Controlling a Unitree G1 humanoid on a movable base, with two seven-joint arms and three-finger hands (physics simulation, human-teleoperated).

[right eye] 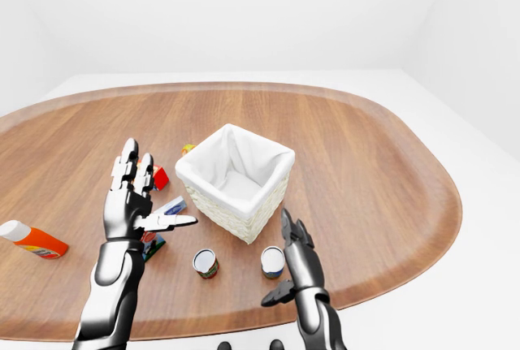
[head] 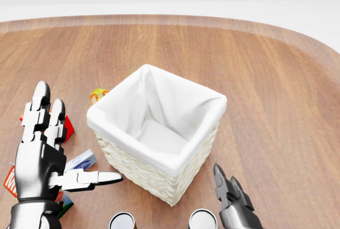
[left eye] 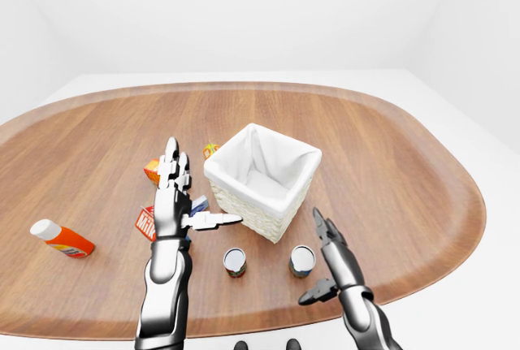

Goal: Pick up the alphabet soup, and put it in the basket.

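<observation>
Soup can (left eye: 302,261) upright, axis vertical, beside right robot hand (left eye: 327,259), fingers spread wide.

The wicker basket (head: 159,173) is cream with a white cloth lining. The table (left eye: 390,155) shows brown wood grain. A bottle (left eye: 61,239) is orange, capped white.

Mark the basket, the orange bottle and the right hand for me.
basket (left eye: 286,199): left-eye view, on its woven side wall.
orange bottle (left eye: 69,241): left-eye view, on its orange body.
right hand (right eye: 296,256): right-eye view, on the hand's middle.
</observation>
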